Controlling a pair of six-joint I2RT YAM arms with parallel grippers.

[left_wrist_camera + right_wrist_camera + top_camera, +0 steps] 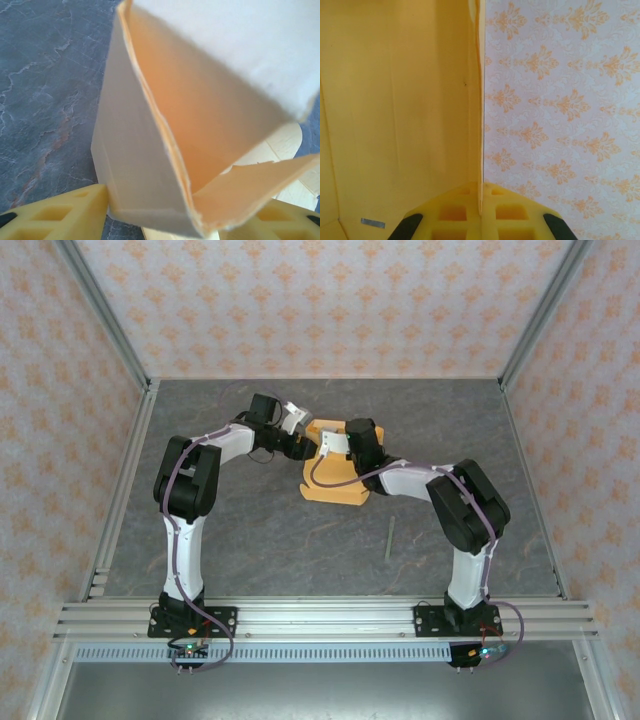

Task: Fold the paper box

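Observation:
The paper box (338,486) is light orange card, part folded, lying at mid-table between both arms. My right gripper (331,447) (481,189) is shut on a thin upright wall of the paper box (395,100), with the card edge pinched between the yellow fingers. My left gripper (297,424) (184,206) stands at the box's far left corner. Its yellow fingers (60,215) are apart, with a raised folded corner of the paper box (145,165) between them. The left finger touches the pale outer wall. An orange flap hides the contact on the right side.
A thin greenish stick (389,539) lies on the grey table (250,540) to the right of the box, near the right arm. Patterned walls enclose the table on three sides. An aluminium rail (320,618) runs along the near edge.

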